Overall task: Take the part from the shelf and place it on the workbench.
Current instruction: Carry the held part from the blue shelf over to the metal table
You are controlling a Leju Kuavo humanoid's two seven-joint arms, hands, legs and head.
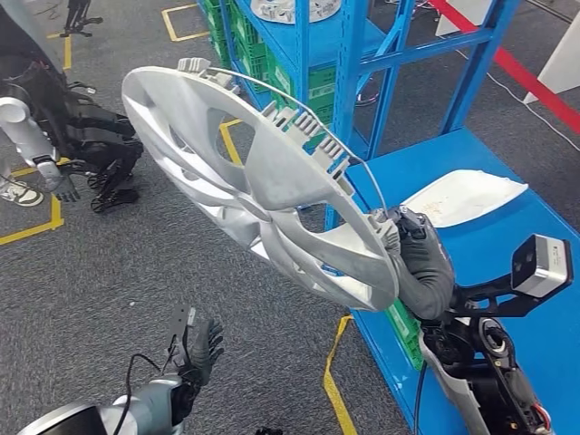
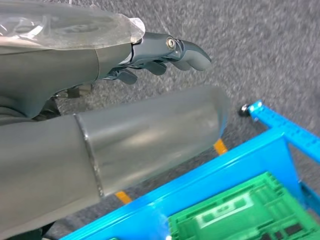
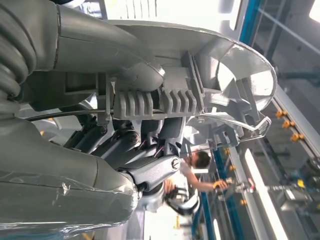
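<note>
- my right hand [image 1: 417,258] grips the silver hubcap [image 1: 253,177] by its rim, and the cap is up in the air, tilted, its smooth front side facing my head camera.
- the hubcap hangs over the grey carpet floor [image 1: 137,272] and the corner of the blue workbench [image 1: 547,217]; it touches neither.
- on the right wrist view i see my fingers [image 3: 151,172] curled under the ribbed clips and the wire ring of the cap.
- my left hand [image 1: 202,349] is low over the floor, holding nothing, fingers loosely spread; on the left wrist view the fingers [image 2: 177,52] reach out over the carpet.
- a white moulded part [image 1: 465,195] lies flat on the workbench, well apart from the hubcap.
- the blue shelf [image 1: 328,54] stands behind, with green crates [image 1: 253,50] in it and another round silver part [image 1: 294,9] on an upper level.
- another robot [image 1: 68,127] crouches on the floor at the far left.
</note>
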